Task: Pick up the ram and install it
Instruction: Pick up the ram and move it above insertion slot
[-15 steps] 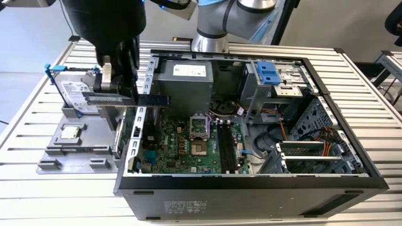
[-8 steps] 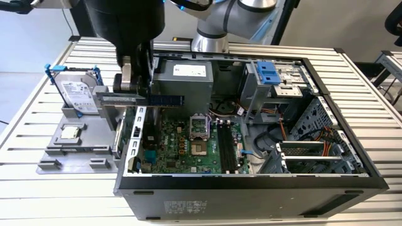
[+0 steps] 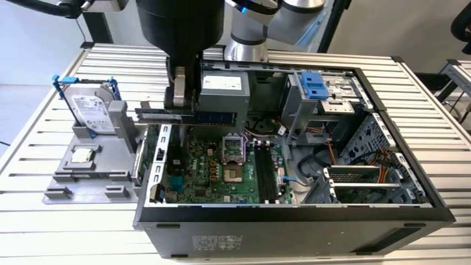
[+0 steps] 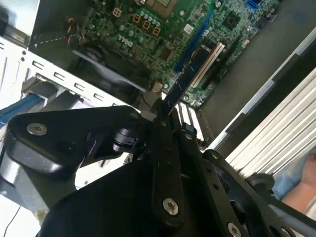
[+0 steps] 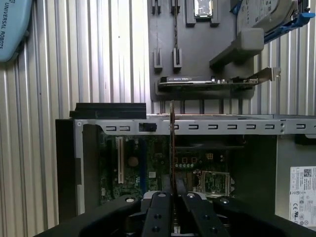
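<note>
In the first wrist view the ram (image 5: 172,138) stands edge-on, its near end hidden between the clamped fingers of the gripper (image 5: 173,193). The hard drive (image 5: 264,12) is cut off by that picture's edge. In the exterior view the arm (image 3: 180,27) is cut off at the picture's edge and hides part of the computer case's (image 3: 294,232) far edge. In the second wrist view a pale blur (image 4: 303,182) — cut off too — cannot be told.

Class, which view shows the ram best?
The second wrist view: the ram juts from the gripper, showing its face and contact edge. The first wrist view shows it edge-on, as a thin line. The exterior view shows it as a dark strip held level in the gripper.
</note>
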You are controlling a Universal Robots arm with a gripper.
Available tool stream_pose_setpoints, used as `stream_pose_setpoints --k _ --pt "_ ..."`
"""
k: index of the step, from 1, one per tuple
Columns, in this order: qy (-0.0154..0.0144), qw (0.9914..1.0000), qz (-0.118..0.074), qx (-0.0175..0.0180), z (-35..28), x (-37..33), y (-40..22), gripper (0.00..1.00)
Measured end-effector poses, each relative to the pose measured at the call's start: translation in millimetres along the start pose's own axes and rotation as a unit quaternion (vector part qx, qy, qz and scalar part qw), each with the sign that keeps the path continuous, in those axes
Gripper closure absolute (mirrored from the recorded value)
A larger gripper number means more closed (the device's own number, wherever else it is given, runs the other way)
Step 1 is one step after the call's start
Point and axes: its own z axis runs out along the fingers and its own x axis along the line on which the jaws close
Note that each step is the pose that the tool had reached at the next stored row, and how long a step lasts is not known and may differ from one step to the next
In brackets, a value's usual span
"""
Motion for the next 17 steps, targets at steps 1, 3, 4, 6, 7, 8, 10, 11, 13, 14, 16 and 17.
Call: stream_pose_setpoints --k 1,3,4,6,7,8,10,11,13,14,16,17 --pt "0.0 1.0 0.0 -0.0001 -0.1 -0.1 -4.3 1.0" --pt "0.0001 1.0 0.0 -0.0005 -0.2 -0.4 -13.3 1.0" --pt "0.0001 1.0 0.0 -0.0008 -0.3 -0.6 -17.7 1.0" --pt "0.0001 1.0 0.0 -0.0012 -0.4 -0.9 -26.7 1.0" --pt "0.0001 1.0 0.0 -0.0013 -0.4 -1.0 -31.3 1.0" --pt "0.0001 1.0 0.0 -0.0015 -0.5 -1.2 -35.5 1.0" --pt "0.0001 1.0 0.0 -0.0016 -0.6 -1.4 -43.9 1.0" --pt "0.0001 1.0 0.0 -0.0017 -0.7 -1.6 -48.5 1.0" --pt "0.0001 1.0 0.0 -0.002 -0.8 -1.9 -57.7 1.0" --pt "0.0001 1.0 0.0 -0.0021 -0.8 -2.0 -62.2 1.0" --pt "0.0001 1.0 0.0 -0.0026 -1.0 -2.3 -71.0 1.0" --pt "0.0001 1.0 0.0 -0.0028 -1.0 -2.5 -75.8 1.0"
